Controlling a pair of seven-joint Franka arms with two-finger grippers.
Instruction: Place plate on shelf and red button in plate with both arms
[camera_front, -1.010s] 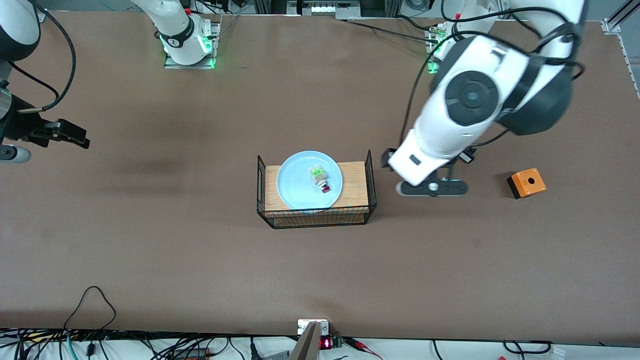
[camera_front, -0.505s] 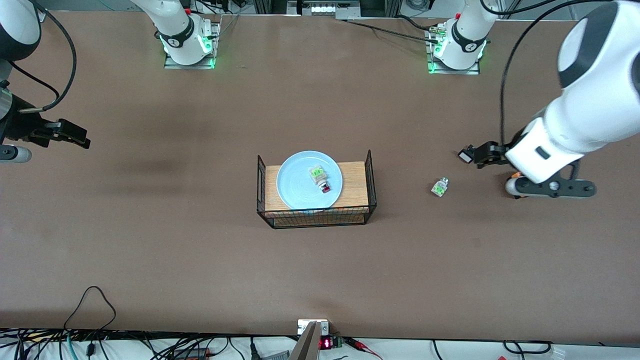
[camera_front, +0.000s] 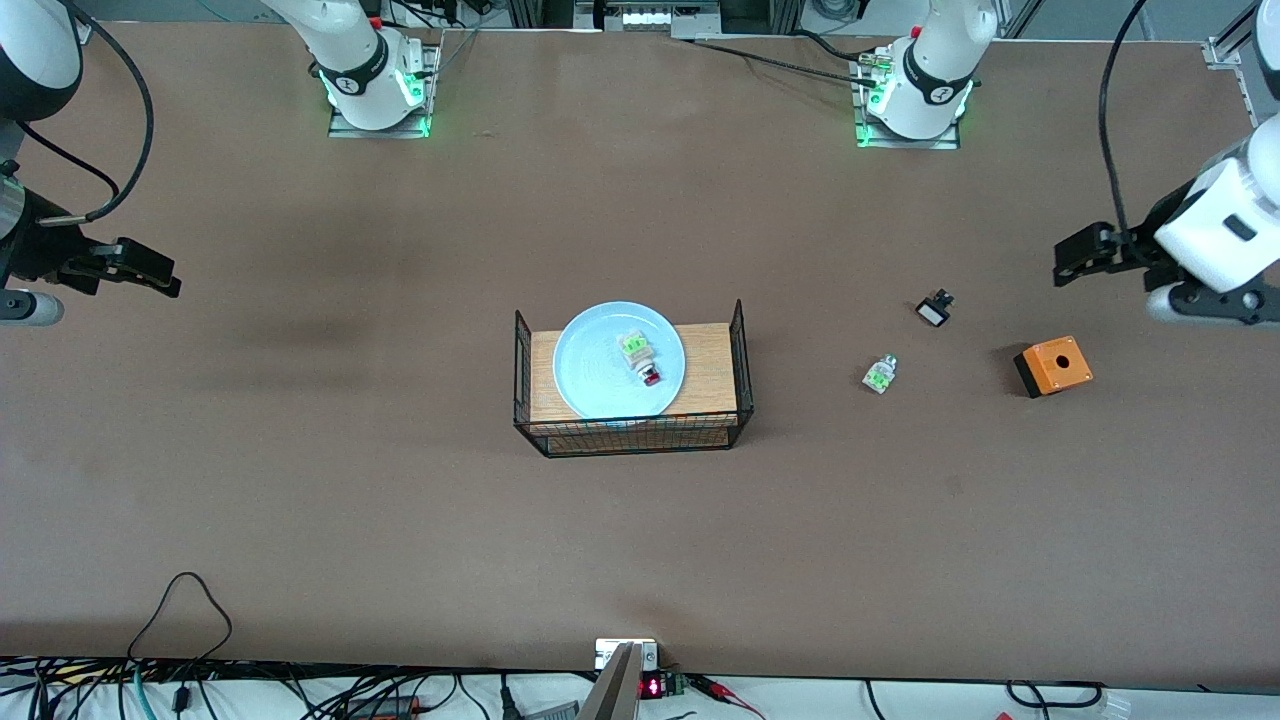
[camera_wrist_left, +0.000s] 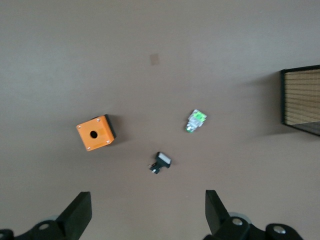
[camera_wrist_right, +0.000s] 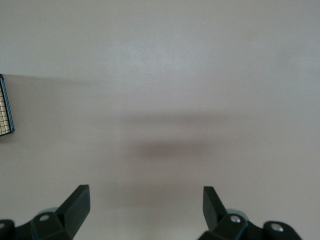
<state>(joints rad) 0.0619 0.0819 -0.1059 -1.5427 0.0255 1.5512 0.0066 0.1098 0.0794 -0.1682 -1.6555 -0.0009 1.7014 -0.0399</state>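
Front view: round pale-blue glossy plate (camera_front: 618, 361) seated on wire-sided wooden rack (camera_front: 632, 384) at table centre, with tiny white-green red-capped button (camera_front: 641, 358) lying on plate. Toward left arm's end: white-green part without red tip (camera_front: 880, 374), small black-and-white part (camera_front: 934, 308), orange box (camera_front: 1052, 366), all apart on bare table. Left gripper (camera_wrist_left: 145, 212) swung away from beside rack within last second, now over table edge at its own end, jaws wide, empty. Right gripper (camera_wrist_right: 142, 210) waiting over opposite table edge, jaws wide, empty. Both placements apparently finished; left arm retreating.
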